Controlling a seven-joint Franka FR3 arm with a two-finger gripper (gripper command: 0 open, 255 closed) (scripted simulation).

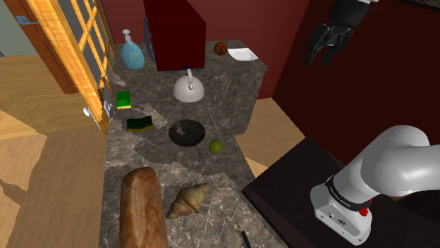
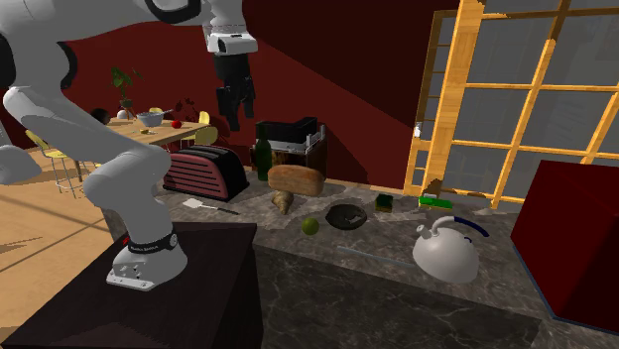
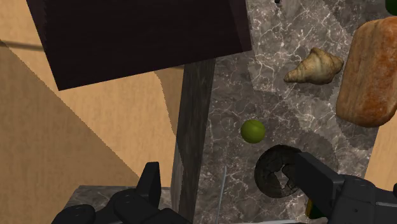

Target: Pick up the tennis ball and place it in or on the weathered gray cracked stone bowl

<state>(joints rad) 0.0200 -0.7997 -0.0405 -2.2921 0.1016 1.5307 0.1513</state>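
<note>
The yellow-green tennis ball (image 1: 216, 146) (image 2: 309, 225) (image 3: 252, 131) rests on the dark marble counter, close to its edge. Right beside it stands the dark grey cracked stone bowl (image 1: 187, 132) (image 2: 346, 215) (image 3: 280, 172), with nothing inside. My black gripper (image 1: 326, 44) (image 2: 233, 99) (image 3: 234, 184) hangs high in the air, well above the counter and off to the stand's side of the ball. Its fingers (image 3: 318, 178) stand apart and hold nothing.
A croissant (image 1: 187, 201) and a long bread loaf (image 1: 143, 208) lie near the ball. A white kettle (image 1: 189, 88), two green sponges (image 1: 140, 125), a blue bottle (image 1: 132, 53) and a red box (image 1: 174, 32) stand beyond the bowl. A toaster (image 2: 205, 171) sits past the loaf.
</note>
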